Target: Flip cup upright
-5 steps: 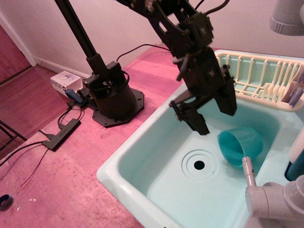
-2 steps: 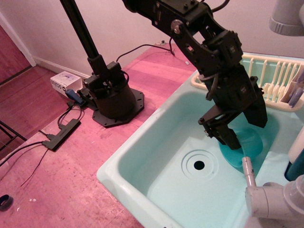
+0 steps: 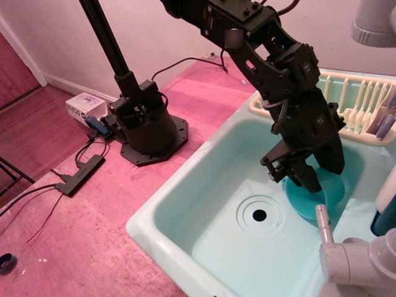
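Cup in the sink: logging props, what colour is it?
Teal-turquoise plastic cup, darker than the pale mint sink; observation.image view.

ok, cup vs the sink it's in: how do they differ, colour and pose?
Colour: the cup is a darker teal; the sink is pale mint.
Pose: the cup lies on its side on the sink floor, open end toward the drain; the sink sits level, opening upward.
Access: the claw hangs over the cup and hides part of it; most of the sink is uncovered.
Shared: both are blue-green.

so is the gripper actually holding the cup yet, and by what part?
Cannot tell. The gripper is down over the cup in the sink, fingers around its rim area, but contact is hidden.
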`<control>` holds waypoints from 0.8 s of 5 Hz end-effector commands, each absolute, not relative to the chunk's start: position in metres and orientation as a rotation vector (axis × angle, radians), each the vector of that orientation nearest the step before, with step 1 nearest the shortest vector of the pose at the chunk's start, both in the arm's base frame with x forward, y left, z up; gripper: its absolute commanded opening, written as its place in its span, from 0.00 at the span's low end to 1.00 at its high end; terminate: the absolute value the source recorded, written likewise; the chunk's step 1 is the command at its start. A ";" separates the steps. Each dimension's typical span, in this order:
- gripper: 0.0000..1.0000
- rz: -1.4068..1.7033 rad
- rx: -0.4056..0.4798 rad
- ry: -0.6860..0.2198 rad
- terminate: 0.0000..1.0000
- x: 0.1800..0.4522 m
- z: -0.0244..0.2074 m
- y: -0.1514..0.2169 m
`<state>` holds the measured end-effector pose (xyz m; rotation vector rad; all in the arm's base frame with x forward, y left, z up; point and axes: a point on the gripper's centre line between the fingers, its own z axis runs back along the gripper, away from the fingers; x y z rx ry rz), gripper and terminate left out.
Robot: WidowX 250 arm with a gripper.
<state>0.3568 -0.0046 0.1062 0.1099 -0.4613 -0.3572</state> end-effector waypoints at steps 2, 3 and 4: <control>0.00 -0.390 -0.015 -0.372 0.00 0.358 0.100 -0.030; 0.00 -0.305 -0.080 -0.307 0.00 0.351 0.093 -0.045; 1.00 -0.283 -0.086 -0.279 0.00 0.350 0.099 -0.046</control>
